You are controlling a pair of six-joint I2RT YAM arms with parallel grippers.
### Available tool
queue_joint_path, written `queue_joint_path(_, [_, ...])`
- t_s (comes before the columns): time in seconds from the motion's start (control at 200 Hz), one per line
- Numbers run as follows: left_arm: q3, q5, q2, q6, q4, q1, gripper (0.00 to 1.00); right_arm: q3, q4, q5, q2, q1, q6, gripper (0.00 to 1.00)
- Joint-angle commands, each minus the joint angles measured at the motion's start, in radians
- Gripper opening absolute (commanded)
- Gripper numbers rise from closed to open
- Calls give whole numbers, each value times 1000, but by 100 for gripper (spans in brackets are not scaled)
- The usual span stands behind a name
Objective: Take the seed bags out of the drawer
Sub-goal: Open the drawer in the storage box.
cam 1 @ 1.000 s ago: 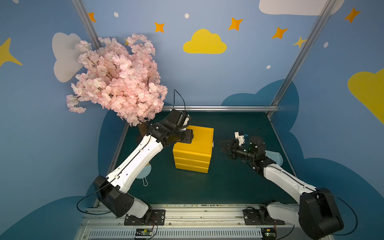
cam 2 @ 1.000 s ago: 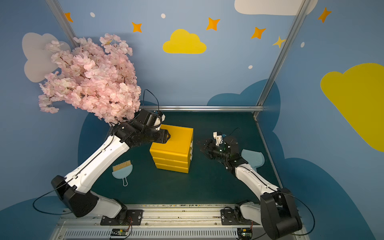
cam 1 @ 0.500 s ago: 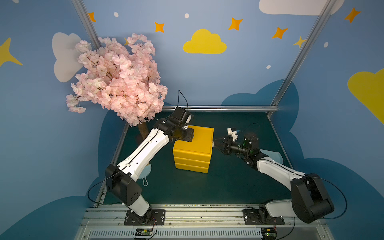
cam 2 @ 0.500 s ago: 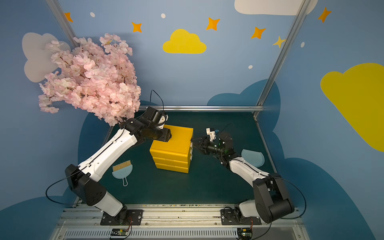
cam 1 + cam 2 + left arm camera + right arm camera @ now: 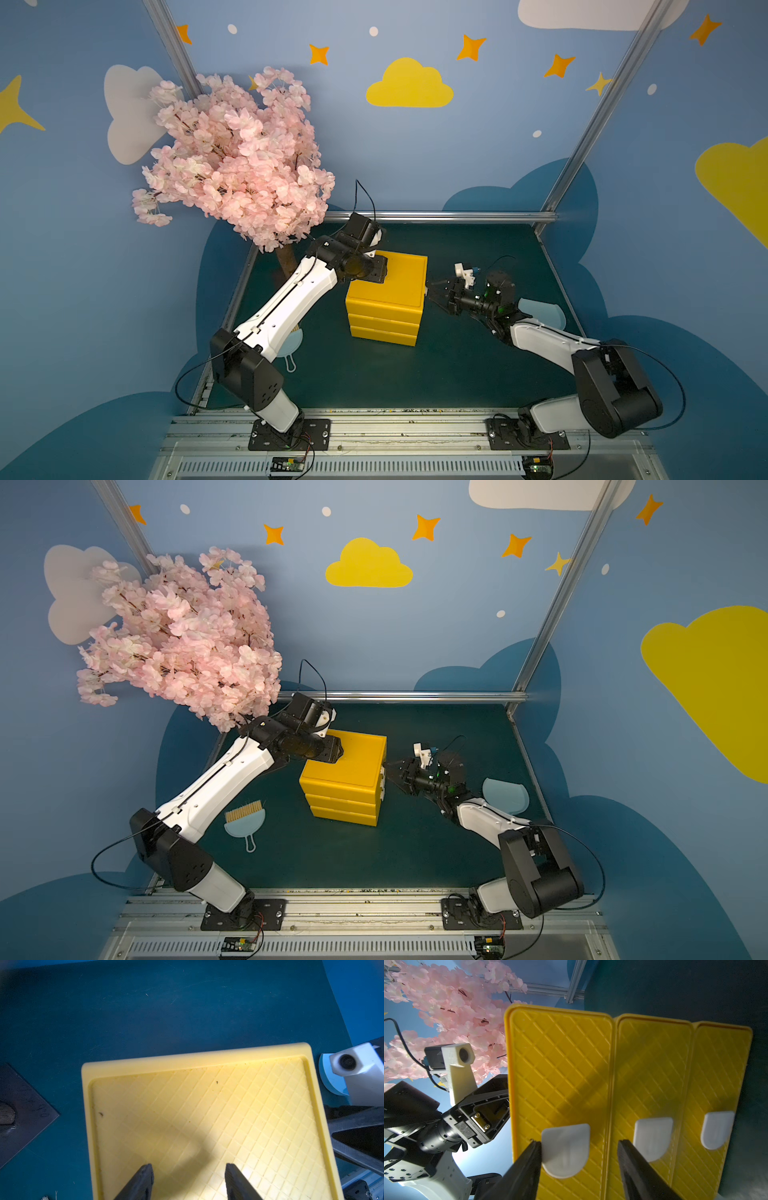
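drawer [image 5: 560,1074], the highest of three in the yellow cabinet [image 5: 390,286], is shut, its quilted front level with the two fronts below it. the cabinet stands on the dark green mat [image 5: 457,365] about midway between the two arms, with its drawer fronts facing the right arm. seed bags cannot be seen in any view with the drawer closed.

right gripper [image 5: 579,1142] is level with the top drawer's white tab handle [image 5: 565,1151], jaws spread. in the right wrist view the tab lies between the two fingers. one fingertip [image 5: 532,1153] touches the tab's edge on the side towards the cabinet's top. the other stands clear of the tab, over the seam with the middle drawer. nothing is pinched. in a top view the right gripper [image 5: 388,766] has its tips right at the cabinet's front face.

left gripper [image 5: 189,1167] is over the cabinet's top panel, near the edge on the left arm's side, jaws spread with nothing between them. whether the tips touch the panel i cannot tell.

pink blossom tree [image 5: 237,166] stands at the rear left of the mat. a pale blue brush [image 5: 245,818] lies beside the left arm, and a pale blue dustpan [image 5: 505,796] lies just behind the right arm's wrist.
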Motion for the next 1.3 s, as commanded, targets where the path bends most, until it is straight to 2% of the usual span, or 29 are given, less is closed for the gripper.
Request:
queue_joint_path(0.0, [14, 18, 14, 7, -7, 6, 61, -7, 129, -6, 23, -3, 42, 61])
queue_joint_path(0.335, [3, 24, 17, 4, 1, 9, 60, 0, 337, -63, 130, 2, 116, 59])
queue_joint_path(0.521, [-1, 29, 17, 3, 3, 11, 60, -1, 594, -80, 250, 18, 230, 52])
queue_joint_path(0.621, [-6, 29, 14, 3, 3, 13, 60, -6, 674, -78, 294, 32, 275, 49])
queue_joint_path(0.981, [-21, 31, 1, 4, 3, 23, 60, -56, 684, -69, 272, 59, 264, 45])
queue_joint_path(1.297, [-49, 32, -7, 0, 6, 29, 60, -66, 683, -81, 262, 46, 270, 33])
